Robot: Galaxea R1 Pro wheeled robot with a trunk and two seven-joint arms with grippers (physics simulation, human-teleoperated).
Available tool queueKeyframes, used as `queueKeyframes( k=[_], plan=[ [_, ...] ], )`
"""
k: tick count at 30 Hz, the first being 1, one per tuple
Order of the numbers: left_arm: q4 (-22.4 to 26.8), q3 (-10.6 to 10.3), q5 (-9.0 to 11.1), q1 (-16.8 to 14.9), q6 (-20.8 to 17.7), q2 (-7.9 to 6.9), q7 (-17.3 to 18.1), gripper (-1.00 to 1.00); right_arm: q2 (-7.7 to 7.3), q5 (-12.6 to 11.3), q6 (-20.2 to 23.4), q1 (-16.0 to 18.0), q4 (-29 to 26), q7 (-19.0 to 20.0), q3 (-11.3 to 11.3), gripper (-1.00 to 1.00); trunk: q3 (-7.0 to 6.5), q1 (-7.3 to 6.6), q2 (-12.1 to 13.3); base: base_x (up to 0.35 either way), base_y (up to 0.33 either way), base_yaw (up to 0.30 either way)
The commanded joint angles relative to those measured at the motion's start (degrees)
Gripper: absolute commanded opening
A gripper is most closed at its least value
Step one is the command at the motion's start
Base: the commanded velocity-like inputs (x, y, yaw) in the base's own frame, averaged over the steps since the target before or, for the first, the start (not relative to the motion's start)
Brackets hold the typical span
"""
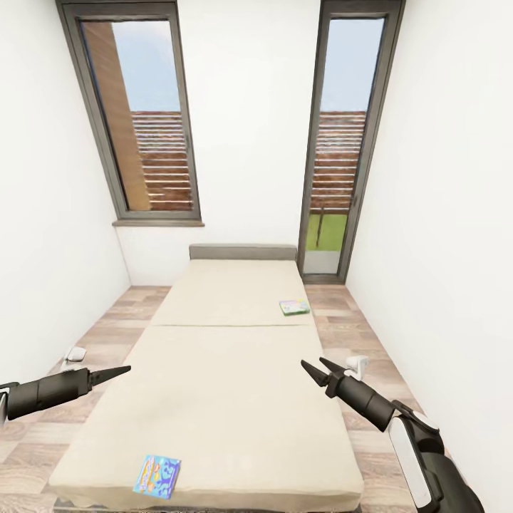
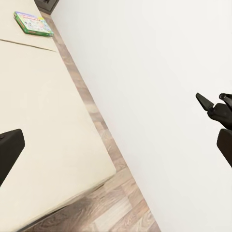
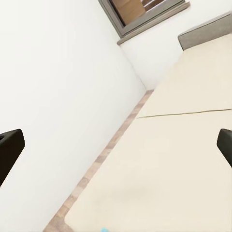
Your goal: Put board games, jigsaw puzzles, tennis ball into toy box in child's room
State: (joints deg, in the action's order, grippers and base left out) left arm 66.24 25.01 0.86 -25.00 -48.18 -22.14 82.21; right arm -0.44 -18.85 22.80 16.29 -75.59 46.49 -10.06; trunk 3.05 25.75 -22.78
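While both arms hung over the wide beige bed (image 1: 235,356), left gripper (image 1: 121,371) spread wide, right gripper (image 1: 318,369) spread and empty, blue board game box (image 1: 157,476) near foot edge, green-white board game box (image 1: 294,307) further up, right side.

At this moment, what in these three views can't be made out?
- Near board game: print too small to read in the head view.
- Far board game: lettering too small in the head view, blurred in the left wrist view.
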Motion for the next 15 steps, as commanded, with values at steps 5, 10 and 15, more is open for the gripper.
queueKeyframes(
  k=[5, 10, 15],
  plan=[
    [-0.01, -0.01, 0.02, -0.05, -0.6, -0.01, 0.13, 1.0, -0.03, -0.3, 0.16, 0.05, 0.01, 0.16, -0.04, 1.0, 0.28, 0.04, -0.14, 0.0, 0.0, 0.0],
    [0.01, 0.0, 0.0, -0.05, -0.53, -0.01, 0.04, 1.0, -0.01, -0.26, -0.02, 0.05, 0.01, 0.13, -0.06, 1.0, 0.31, 0.04, -0.14, 0.0, 0.0, 0.0],
    [0.0, -0.02, -0.06, -0.05, -0.52, 0.02, -0.74, 1.0, 0.0, -0.42, 0.04, 0.05, 0.35, 0.1, -0.3, 1.0, 0.67, 0.47, -0.94, 0.0, 0.0, 0.0]
  ],
)
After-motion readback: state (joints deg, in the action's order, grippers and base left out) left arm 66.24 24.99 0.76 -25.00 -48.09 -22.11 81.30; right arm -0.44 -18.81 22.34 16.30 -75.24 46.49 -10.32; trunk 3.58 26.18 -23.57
